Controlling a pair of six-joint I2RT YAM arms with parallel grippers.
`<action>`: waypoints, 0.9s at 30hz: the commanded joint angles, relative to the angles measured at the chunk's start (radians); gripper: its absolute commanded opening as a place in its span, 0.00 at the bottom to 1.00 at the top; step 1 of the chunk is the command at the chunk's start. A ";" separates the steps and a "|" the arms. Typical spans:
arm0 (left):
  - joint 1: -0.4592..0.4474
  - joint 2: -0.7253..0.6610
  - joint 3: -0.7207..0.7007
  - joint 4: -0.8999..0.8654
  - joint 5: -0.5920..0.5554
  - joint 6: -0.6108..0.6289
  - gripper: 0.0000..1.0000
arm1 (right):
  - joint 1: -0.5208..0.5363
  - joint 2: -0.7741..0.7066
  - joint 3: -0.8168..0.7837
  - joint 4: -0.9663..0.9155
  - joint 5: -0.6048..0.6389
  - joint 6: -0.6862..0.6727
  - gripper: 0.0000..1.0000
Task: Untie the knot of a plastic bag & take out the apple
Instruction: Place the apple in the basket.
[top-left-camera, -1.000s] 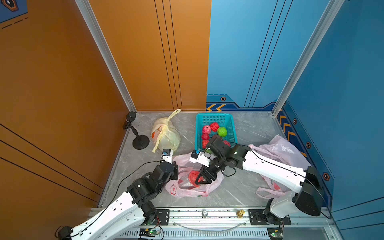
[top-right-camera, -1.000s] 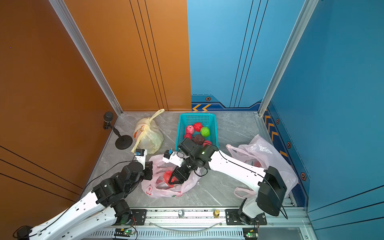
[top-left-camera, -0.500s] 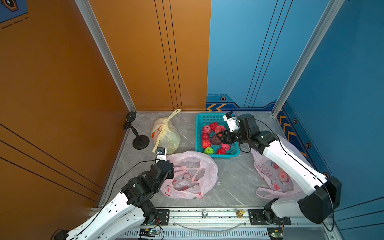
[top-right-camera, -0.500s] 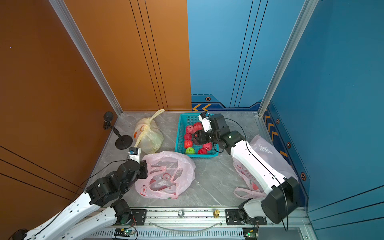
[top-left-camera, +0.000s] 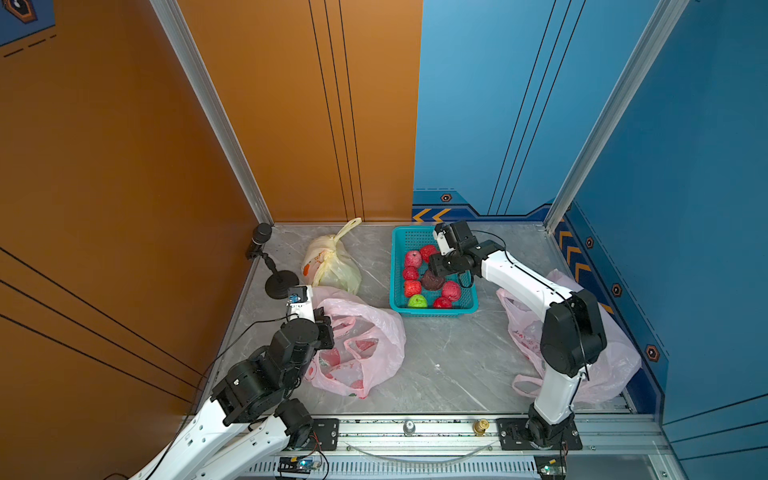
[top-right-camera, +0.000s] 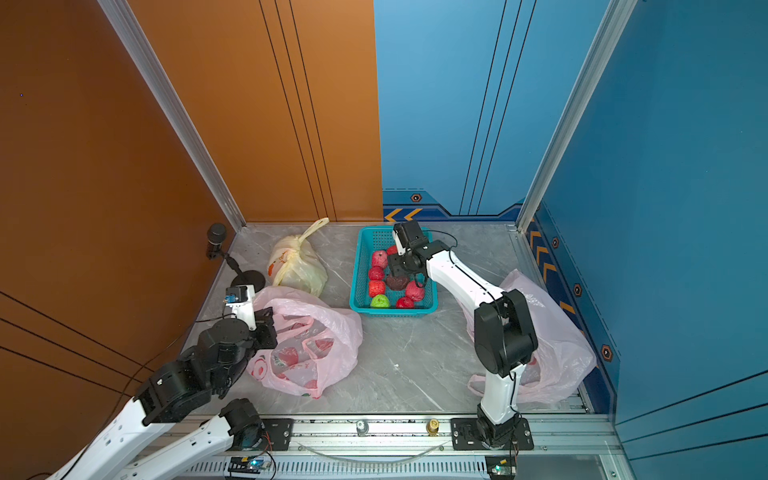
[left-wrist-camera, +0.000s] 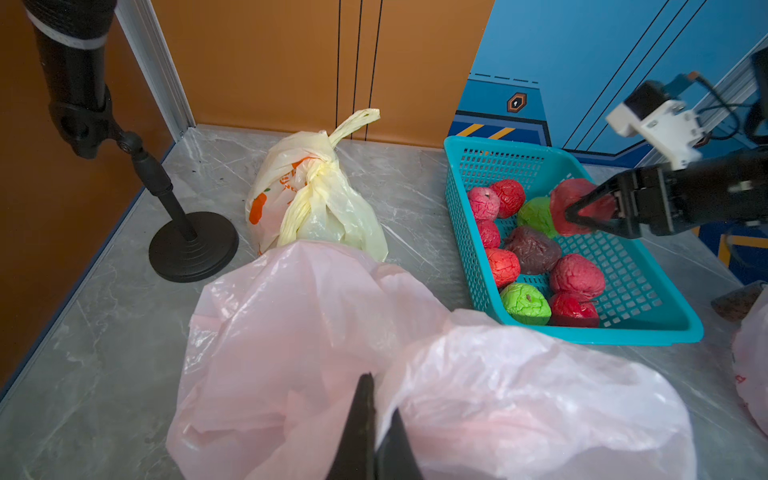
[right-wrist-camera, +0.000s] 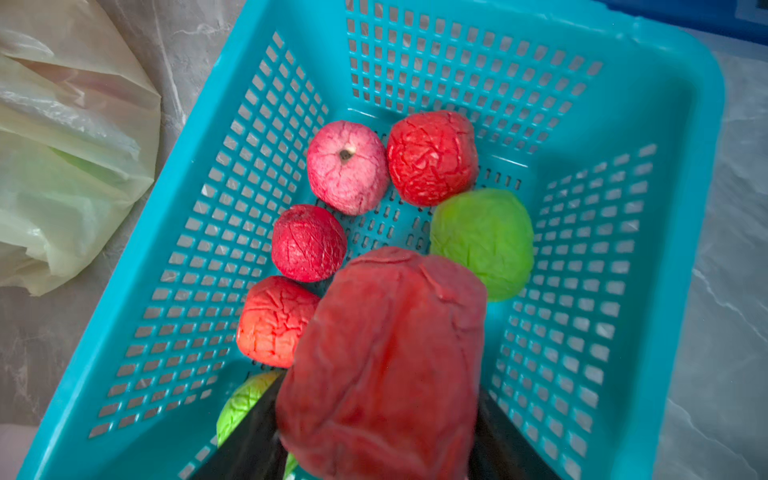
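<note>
Now our right hand (left-wrist-camera: 582, 210) pinches the red apple (right-wrist-camera: 386, 353) just above the teal basket (right-wrist-camera: 665, 166), while our left hand (left-wrist-camera: 374, 399), fingers pressed together, holds up the pink bag (left-wrist-camera: 291, 311).

A black microphone (top-left-camera: 262, 232) on a round-based stand (top-left-camera: 277, 287) is seen at ten o'clock of the grey marbled tabletop (top-left-camera: 449, 357), beside the orange wall panels (top-left-camera: 124, 166). From twelve to four o'clock the scene is closed by blue panels (top-left-camera: 685, 166). An aluminium rail (top-left-camera: 374, 428) is fixed along six o'clock, with a brass fitting (top-left-camera: 482, 426) mounted on it.
</note>
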 joint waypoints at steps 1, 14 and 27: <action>0.010 0.008 0.045 0.006 0.003 0.037 0.00 | 0.020 0.059 0.053 -0.034 -0.023 -0.013 0.64; 0.013 0.130 0.150 0.115 0.079 0.155 0.00 | -0.017 -0.005 -0.035 0.061 -0.295 0.018 0.88; 0.066 0.250 0.182 0.158 0.202 0.157 0.00 | 0.105 -0.560 -0.391 0.209 -0.621 -0.148 0.82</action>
